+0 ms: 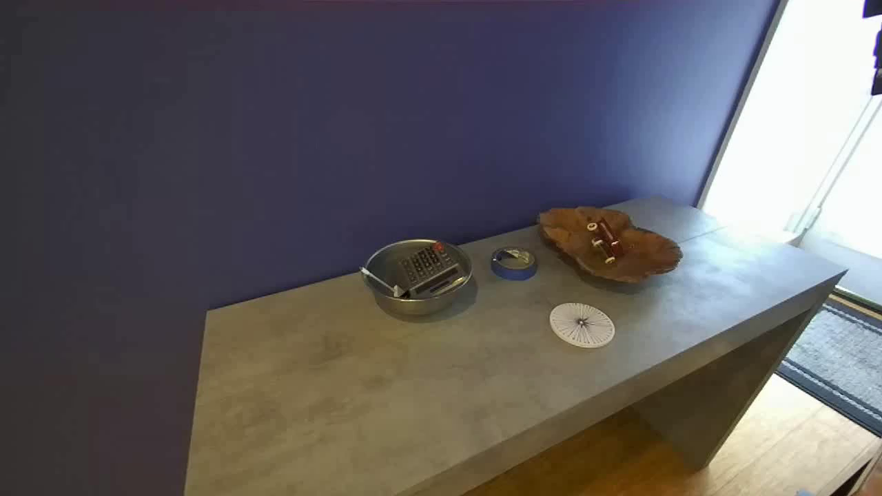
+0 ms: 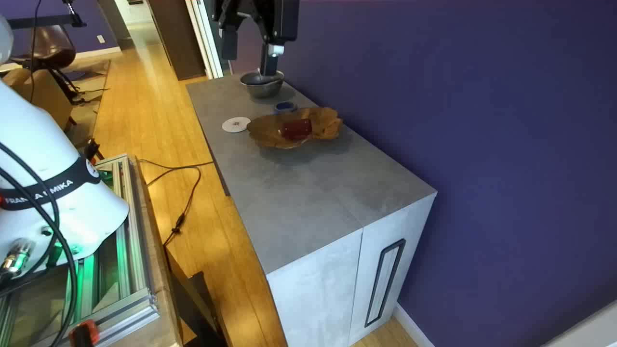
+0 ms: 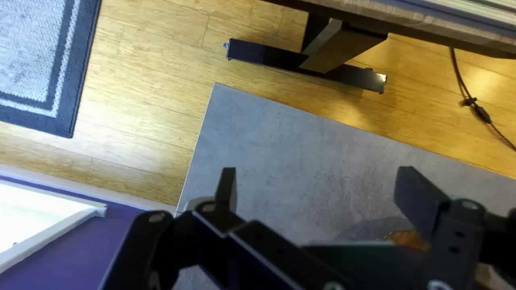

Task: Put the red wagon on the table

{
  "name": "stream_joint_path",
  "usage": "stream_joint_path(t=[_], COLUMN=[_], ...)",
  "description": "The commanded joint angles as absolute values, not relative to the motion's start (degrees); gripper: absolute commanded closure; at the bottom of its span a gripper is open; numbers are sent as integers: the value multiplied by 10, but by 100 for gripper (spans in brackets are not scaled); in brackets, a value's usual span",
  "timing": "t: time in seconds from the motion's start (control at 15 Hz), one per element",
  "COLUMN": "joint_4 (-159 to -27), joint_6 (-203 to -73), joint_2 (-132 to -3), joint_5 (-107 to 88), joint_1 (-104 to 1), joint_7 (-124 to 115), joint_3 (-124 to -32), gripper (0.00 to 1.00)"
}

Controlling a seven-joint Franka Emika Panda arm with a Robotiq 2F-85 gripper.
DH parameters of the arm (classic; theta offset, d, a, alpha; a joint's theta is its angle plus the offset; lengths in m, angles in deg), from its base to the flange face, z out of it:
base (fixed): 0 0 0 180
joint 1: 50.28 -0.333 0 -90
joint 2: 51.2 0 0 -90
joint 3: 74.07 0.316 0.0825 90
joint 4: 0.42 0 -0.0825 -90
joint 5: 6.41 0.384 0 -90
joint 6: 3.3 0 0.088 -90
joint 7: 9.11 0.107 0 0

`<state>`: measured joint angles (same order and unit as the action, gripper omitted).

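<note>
The claw (image 2: 249, 60) hangs empty, fingers spread; in an exterior view the wagon (image 2: 296, 129) lies at its five o'clock, in the dish (image 2: 263, 131).

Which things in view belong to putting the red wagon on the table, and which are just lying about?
Part of the job:
Red wagon, in the brown wooden dish
Grey table
Claw, open and empty

Just lying about:
Metal bowl, with a calculator in it
Blue tape-like ring
White disc with radiating lines
Grey rug

Open room above red wagon (image 2: 297, 129); wooden dish (image 2: 265, 131) around it, wall (image 2: 482, 120) near.
</note>
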<state>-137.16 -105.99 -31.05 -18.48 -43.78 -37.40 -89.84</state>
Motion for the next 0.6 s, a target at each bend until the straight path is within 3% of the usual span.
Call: stream_joint_path(t=[0.0, 0.27, 0.53], joint_4=[-1371, -1371, -1317], joint_6=[-1059, -1059, -1083], joint_2=[-311, -311, -444], joint_5=[-183, -183, -128], joint_1=[-432, -432, -477], joint_7=[-376, -376, -467], joint_3=[-893, -893, -887], gripper=[0, 0, 0])
